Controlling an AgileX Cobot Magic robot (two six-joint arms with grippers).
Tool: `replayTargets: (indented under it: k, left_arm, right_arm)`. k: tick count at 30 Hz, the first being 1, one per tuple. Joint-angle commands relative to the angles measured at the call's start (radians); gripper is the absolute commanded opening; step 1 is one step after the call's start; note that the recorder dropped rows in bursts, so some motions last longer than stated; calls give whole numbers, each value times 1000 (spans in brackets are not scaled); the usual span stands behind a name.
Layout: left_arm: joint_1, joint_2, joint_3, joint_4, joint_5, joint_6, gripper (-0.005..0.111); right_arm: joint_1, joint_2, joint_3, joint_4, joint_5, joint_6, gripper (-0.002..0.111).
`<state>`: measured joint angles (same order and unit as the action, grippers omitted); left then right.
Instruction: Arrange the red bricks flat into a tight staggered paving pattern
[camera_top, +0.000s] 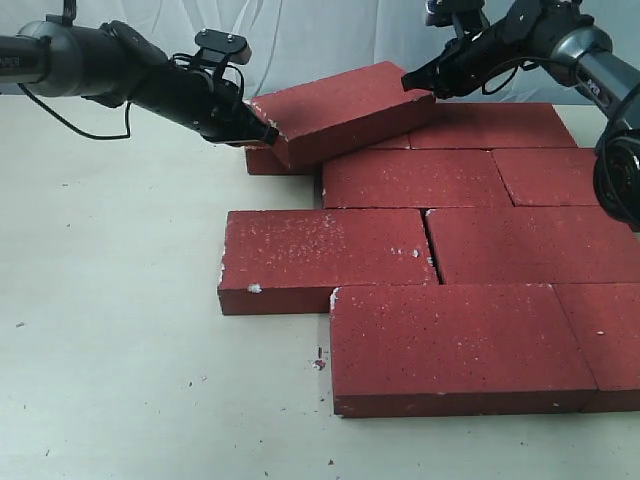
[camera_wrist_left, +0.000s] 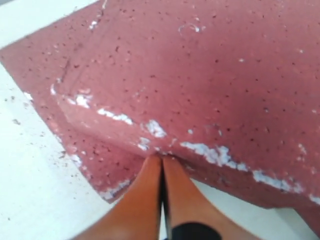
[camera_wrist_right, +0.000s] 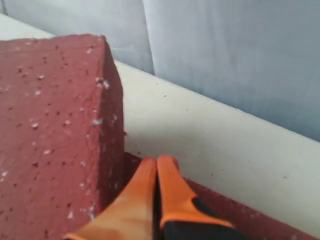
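The tilted dark-red rectangular paving brick (camera_top: 345, 108) runs lengthwise from the left gripper (camera_top: 262, 132) to the right gripper (camera_top: 412, 80). Both claws are closed and empty, one at each end.

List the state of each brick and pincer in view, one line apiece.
tilted brick, askew over the back row, not yet flat
left pincer, shut, tip against the tilted brick's left end
right pincer, shut, tip at that brick's right end
laid bricks, flat, close together in staggered rows
front brick, flat, in the nearest row
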<state>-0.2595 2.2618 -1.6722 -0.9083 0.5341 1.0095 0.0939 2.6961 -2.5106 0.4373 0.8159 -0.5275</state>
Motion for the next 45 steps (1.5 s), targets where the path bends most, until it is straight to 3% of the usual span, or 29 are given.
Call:
replayTargets:
  k: [1, 7, 14, 21, 31, 40, 45]
  left_arm:
    - [-14, 1, -14, -23, -51, -1, 0]
    - [-14, -19, -36, -30, -33, 2, 0]
    - [-3, -111, -32, 93, 73, -3, 0]
    - [33, -201, -32, 152, 174, -44, 0]
    - [175, -356, 118, 274, 249, -120, 0]
    - [363, -436, 286, 278, 258, -117, 0]
    - [409, -436, 381, 327, 188, -122, 0]
  right_arm:
    - [0, -61, -9, 24, 63, -13, -1]
    - [1, -119, -9, 87, 191, -22, -1]
    - [5, -175, -9, 139, 331, -22, -1]
    - [74, -232, -9, 138, 405, -35, -1]
    - [184, -294, -6, 136, 405, 34, -1]
    - [378, -294, -6, 109, 405, 93, -1]
    - [468, -280, -6, 26, 405, 147, -1]
